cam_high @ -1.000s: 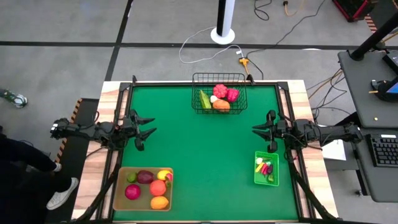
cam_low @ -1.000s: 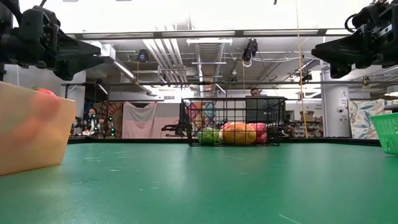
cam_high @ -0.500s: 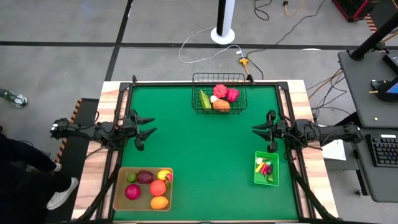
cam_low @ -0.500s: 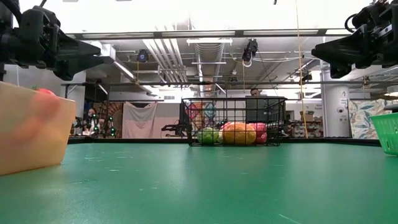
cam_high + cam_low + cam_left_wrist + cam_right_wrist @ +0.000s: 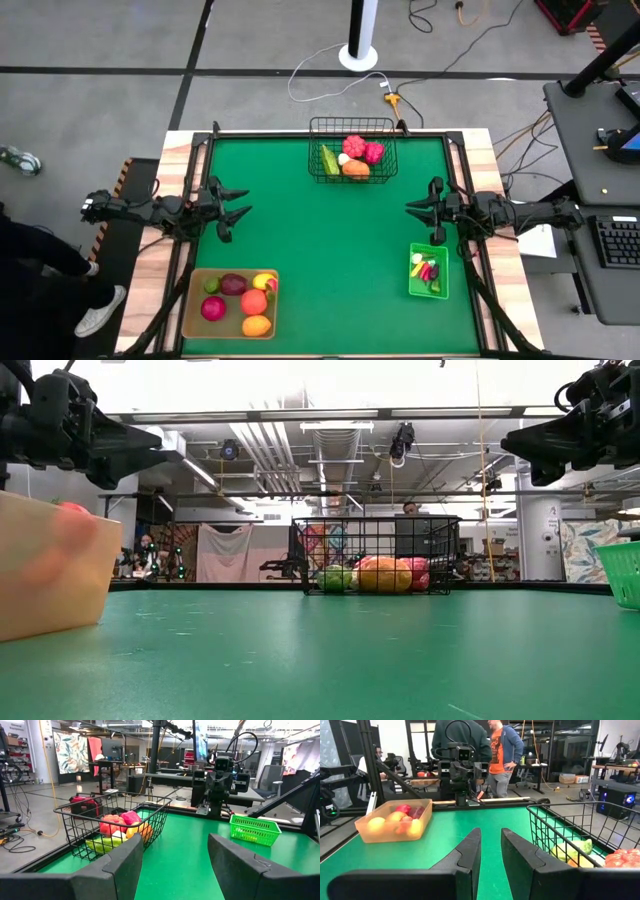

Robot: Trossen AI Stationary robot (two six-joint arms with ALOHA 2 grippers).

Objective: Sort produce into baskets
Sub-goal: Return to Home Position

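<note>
While both arms hang over the green mat (image 5: 320, 250), every bit of produce I can see sits in a container. The wire basket (image 5: 352, 123) is at 12 o'clock on the mat with red, pink, orange and green pieces (image 5: 352, 155) in it. The tan tray (image 5: 190, 300) at 7 o'clock holds the round fruit (image 5: 240, 298): red, purple, orange, yellow, plus a lime-green one. The green bin (image 5: 412, 285) at 4 o'clock has a few small pieces (image 5: 428, 270), too tiny to name.

The room is a workshop with a grey floor (image 5: 250, 40), cables (image 5: 330, 70) trailing past 12 o'clock, and a desk with a keyboard (image 5: 615, 240) off at 3. The right wrist view catches a person in an orange shirt (image 5: 497, 755) standing behind the table.

The left claw (image 5: 243, 201) is at 9 o'clock, above the mat, with its fingers about half open and nothing in them. The right claw (image 5: 410, 208) is at 3 o'clock, also up in the air. Its fingers are only slightly parted, with a narrow gap and nothing held.
</note>
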